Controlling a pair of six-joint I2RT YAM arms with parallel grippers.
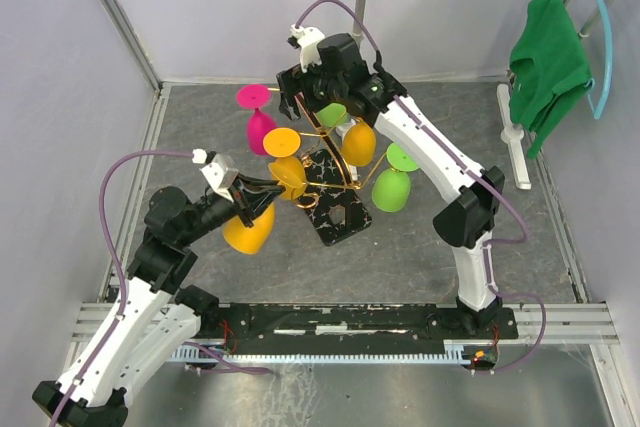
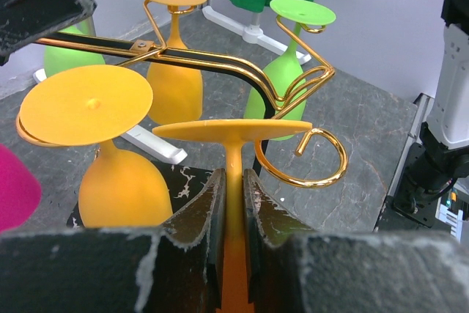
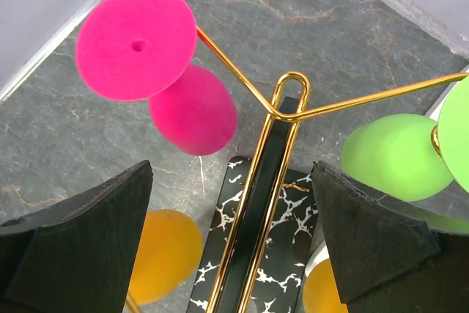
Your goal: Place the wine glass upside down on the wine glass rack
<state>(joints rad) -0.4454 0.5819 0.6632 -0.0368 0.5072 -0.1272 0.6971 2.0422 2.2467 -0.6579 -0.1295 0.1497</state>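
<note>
Currently gripped: wine glass (image 2: 233,131), orange, its stem clamped between the closed-in fingers of the left gripper (image 2: 233,179).
Glass axis: near vertical in the left wrist view, flat foot upward, bowl downward and hidden behind the fingers.
Glass place: lower middle of that view, foot just beside a curled gold scroll of the wine glass rack (image 2: 316,157).
Right gripper (image 3: 231,203): spread wide, nothing held, seen above the rack's top loop.
Rack load: pink glass (image 3: 192,111) and green glass (image 3: 396,155) are hung foot-up.

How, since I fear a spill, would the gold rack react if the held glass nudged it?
The wine glass rack would probably flex and sway: its arms are thin wire carrying hanging glasses up high. Its black marbled base looks broad and flat, so toppling seems less likely.
</note>
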